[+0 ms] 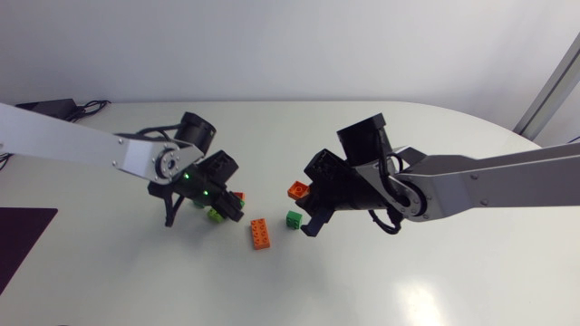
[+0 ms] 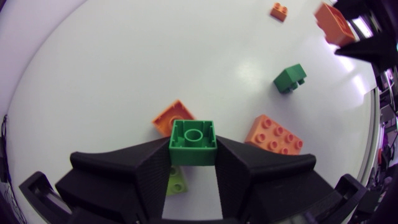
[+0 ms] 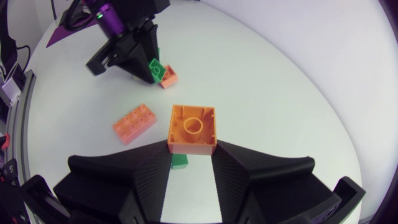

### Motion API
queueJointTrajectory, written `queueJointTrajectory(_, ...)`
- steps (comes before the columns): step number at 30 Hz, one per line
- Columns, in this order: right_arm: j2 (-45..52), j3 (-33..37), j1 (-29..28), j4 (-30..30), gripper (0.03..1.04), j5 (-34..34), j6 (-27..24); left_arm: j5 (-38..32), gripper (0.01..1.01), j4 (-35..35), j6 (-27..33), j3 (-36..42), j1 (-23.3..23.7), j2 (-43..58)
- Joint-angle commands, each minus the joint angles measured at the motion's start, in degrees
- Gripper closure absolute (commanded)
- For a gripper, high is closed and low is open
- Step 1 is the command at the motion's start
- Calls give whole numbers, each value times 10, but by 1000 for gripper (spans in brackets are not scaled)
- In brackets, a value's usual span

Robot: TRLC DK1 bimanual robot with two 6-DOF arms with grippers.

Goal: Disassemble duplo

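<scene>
My left gripper [image 2: 193,149] is shut on a dark green square brick [image 2: 193,142], held a little above the table with its hollow underside toward the camera. Under it lie a small orange brick [image 2: 169,117] and a lime brick [image 2: 176,181]. My right gripper [image 3: 193,142] is shut on an orange square brick [image 3: 193,128], also lifted. In the head view the left gripper [image 1: 227,201] and the right gripper [image 1: 304,196] face each other across the middle. Between them on the table lie an orange two-by-four brick [image 1: 260,233] and a small green brick [image 1: 294,219].
The white table [image 1: 435,281] curves round at the far right. Another small orange brick [image 2: 279,11] lies farther off, beyond the green one [image 2: 290,78]. A dark purple mat [image 1: 20,243] sits at the left edge, cables [image 1: 54,107] at the far left corner.
</scene>
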Motion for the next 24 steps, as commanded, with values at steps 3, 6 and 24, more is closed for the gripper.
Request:
queueJointTrajectory(3, 58, 16, -25, -10, 816, 30, -2, -21, 900, 52, -4, -37, -25, -21)
queueJointTrajectory(6, 88, 36, -40, -28, 816, 40, -2, -20, 900, 53, -3, -38, -25, -21)
queueJointTrajectory(24, 145, 69, -51, -52, 474, 86, -3, -20, 720, 65, 2, -42, -42, 20)
